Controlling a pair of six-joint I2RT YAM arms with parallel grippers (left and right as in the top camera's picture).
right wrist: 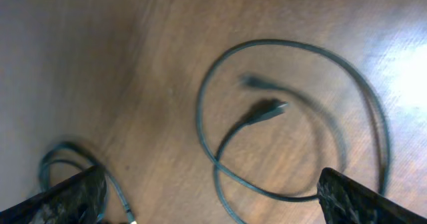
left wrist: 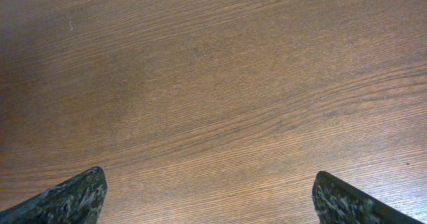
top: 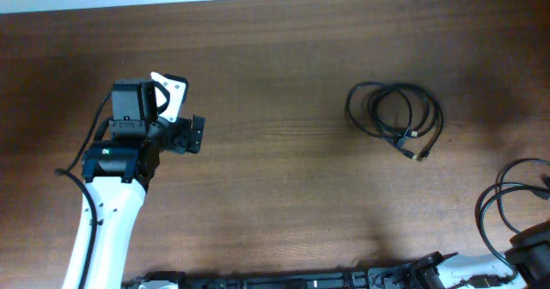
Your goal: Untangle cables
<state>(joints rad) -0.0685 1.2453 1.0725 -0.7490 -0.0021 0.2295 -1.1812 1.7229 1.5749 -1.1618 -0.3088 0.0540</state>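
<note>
**Counter** [top: 275,194]: brown wood-look top with fine parallel grain running across it and a dull sheen. The grain is plainest in the left wrist view.

**Thin black cables** [top: 395,121]: round, flexible cords lying flat on the counter in loose, overlapping oval loops, in the right half of the overhead view. Two small plug ends [top: 412,149] stick out at the coil's lower right, one with a yellowish tip. The coil lies apart from both arms.

**Left tool** [left wrist: 208,174]: spread wide, with bare counter showing between its tips.
- Its fingers [left wrist: 70,197] are dark wedges with a grey-speckled, grainy surface.
- In the overhead view it sits well left of the coil, on a smooth white arm link [top: 103,229].
- The link carries a black boxy wrist block [top: 129,104] and an angular white bracket [top: 172,93].
- A small green mark [top: 105,151] on the black housing is too small to read.

**Right tool** [right wrist: 212,171]: spread wide, pinching nothing, with the same speckled wedges at the lower corners of its view.
- Under it, blurred, a thin dark cord [right wrist: 287,43] forms a round loop with a small oblong plug [right wrist: 267,109] inside it.
- I cannot tell which overhead cord this is.

More thin black loops [top: 503,199] lie right of and below the coil at the frame edge, near the dark right arm [top: 533,255].
</note>
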